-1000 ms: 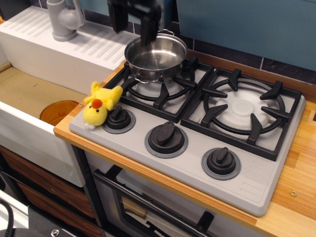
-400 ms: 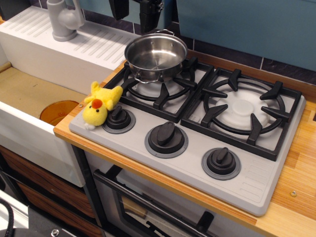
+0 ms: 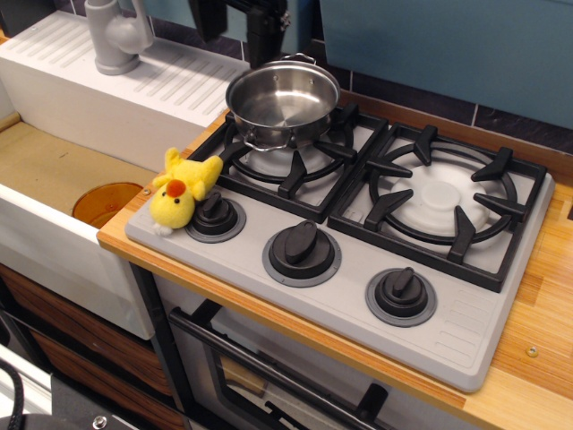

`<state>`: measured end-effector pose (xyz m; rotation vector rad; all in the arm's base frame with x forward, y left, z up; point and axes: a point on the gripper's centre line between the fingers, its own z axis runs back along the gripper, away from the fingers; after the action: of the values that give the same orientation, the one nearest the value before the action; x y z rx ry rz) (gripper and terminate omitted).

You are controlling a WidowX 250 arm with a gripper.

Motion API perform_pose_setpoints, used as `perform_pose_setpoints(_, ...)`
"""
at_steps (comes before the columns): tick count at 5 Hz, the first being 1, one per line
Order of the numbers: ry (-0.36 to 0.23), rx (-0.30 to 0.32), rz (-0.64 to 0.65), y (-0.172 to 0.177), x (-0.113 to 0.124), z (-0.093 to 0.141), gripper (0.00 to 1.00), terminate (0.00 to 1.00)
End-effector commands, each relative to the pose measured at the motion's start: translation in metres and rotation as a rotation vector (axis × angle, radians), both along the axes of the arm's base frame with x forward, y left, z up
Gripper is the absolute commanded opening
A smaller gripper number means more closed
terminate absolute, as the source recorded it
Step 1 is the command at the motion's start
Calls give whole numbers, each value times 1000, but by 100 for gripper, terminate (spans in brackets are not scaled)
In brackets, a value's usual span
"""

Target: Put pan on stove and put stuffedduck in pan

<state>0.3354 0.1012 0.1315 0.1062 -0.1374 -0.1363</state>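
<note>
The shiny steel pan [image 3: 283, 100] sits on the back part of the left burner grate of the grey stove [image 3: 358, 296]. The yellow stuffedduck [image 3: 181, 191] lies on the stove's front left corner, against the left knob [image 3: 215, 215]. My gripper [image 3: 235, 25] is at the top edge of the view, above and behind the pan, apart from it. Its two black fingers [image 3: 265, 31] hang down with a gap between them and hold nothing. Its upper part is cut off by the frame.
A white sink [image 3: 54, 179] with a grey faucet [image 3: 116, 36] and an orange drain disc [image 3: 106, 202] lies to the left. The right burner grate [image 3: 440, 199] is bare. A wooden counter [image 3: 537, 305] surrounds the stove, with a teal wall behind.
My gripper has barely moved at the top of the view. The pan stays on the left burner. The duck has not moved.
</note>
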Motion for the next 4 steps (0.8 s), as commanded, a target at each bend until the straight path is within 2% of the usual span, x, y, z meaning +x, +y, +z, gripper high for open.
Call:
perform_pose_setpoints(1,-157,62,62,10,-32,18,100,0)
perform_pose_setpoints(2,-200,71,61,21,-51,6,100,0)
perform_pose_setpoints(4,-242,86,97,21,-88,-14,100,0)
